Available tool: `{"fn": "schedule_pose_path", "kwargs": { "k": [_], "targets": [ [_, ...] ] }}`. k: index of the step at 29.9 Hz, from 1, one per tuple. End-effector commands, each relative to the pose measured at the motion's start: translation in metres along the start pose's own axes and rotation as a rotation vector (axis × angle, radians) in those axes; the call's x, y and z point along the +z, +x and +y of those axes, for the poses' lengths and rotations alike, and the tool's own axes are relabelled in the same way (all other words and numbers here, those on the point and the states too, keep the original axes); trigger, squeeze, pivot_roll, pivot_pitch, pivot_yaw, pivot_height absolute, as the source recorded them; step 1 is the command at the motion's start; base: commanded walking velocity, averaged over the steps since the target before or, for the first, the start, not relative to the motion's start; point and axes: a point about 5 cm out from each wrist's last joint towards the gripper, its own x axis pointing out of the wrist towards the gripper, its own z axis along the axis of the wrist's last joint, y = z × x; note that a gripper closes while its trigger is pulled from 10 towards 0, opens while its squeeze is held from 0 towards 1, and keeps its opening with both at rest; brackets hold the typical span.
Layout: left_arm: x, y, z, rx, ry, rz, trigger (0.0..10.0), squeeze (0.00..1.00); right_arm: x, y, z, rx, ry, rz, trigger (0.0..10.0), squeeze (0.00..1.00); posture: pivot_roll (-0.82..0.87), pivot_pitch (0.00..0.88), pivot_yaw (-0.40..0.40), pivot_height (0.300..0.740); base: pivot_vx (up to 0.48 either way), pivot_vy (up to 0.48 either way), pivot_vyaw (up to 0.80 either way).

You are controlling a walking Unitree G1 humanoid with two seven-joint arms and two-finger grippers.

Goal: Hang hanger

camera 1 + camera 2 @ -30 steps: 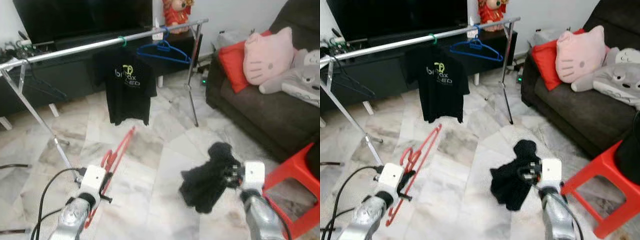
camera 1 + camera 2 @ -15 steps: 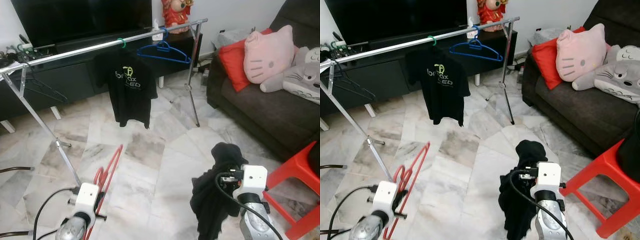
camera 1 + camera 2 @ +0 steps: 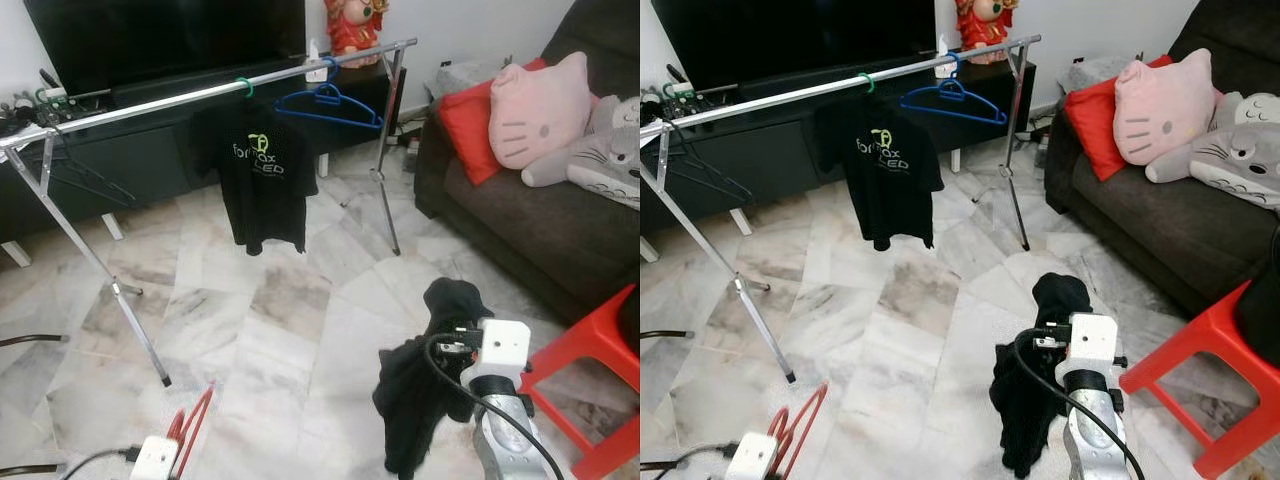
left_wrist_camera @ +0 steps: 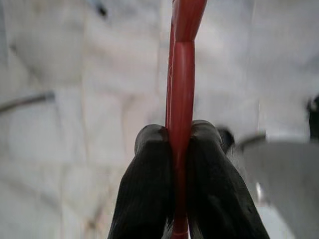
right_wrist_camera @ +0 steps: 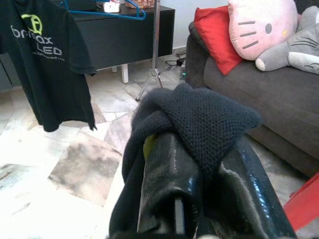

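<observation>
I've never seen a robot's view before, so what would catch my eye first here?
A long silver clothes rail crosses the room with a black T-shirt hanging from it. Nearer, the right gripper clutches a dark knitted garment, and the left gripper pinches a red hanger.

A long silver clothes rail point(image 3: 790, 95) on splayed metal legs is seen across a marble-tiled floor point(image 3: 900, 300); a black printed T-shirt point(image 3: 883, 170) and an empty blue plastic hanger point(image 3: 952, 100) are hung from it; a dark knitted garment point(image 3: 1035, 395) is draped from the right gripper point(image 3: 1052, 338), held low over the tiles, its fingers partly covered by the cloth; a red plastic hanger point(image 3: 798, 430) is glimpsed at the lower edge beside the left arm's white wrist housing point(image 3: 750, 458); a pink cat-face cushion point(image 3: 1165, 100) and a red pillow point(image 3: 1092, 115) are set on a dark grey sofa point(image 3: 1180, 230); a red plastic stool point(image 3: 1220, 380) is placed alongside.
</observation>
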Motion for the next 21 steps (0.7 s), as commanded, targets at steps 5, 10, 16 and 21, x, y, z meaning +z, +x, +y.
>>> {"fn": "schedule_pose_path", "kwargs": {
  "k": [5, 10, 16, 21],
  "targets": [
    [0.0, 0.001, 0.006, 0.041, -0.069, 0.009, 10.0, 0.0, 0.013, 0.007, 0.002, 0.017, 0.005, -0.043, 10.0, 0.0, -0.01, 0.0, 0.0, 0.74, 0.0, 0.0, 0.0],
    [0.002, 0.002, 0.002, 0.034, -0.096, 0.013, 10.0, 0.0, 0.016, 0.009, 0.008, 0.058, 0.022, -0.051, 10.0, 0.0, -0.01, 0.0, -0.003, 0.74, 0.0, 0.0, 0.72],
    [-0.006, 0.001, -0.004, 0.028, -0.131, 0.041, 10.0, 0.0, 0.017, 0.007, 0.014, 0.089, 0.036, -0.054, 10.0, 0.0, -0.01, 0.0, -0.005, 0.74, 0.0, 0.0, 0.79],
    [-0.01, 0.0, -0.008, 0.02, -0.135, 0.067, 10.0, 0.0, 0.017, 0.008, 0.014, 0.093, 0.034, -0.05, 10.0, 0.0, 0.0, 0.0, -0.008, 0.74, 0.0, 0.0, 0.79]
  ]
}}
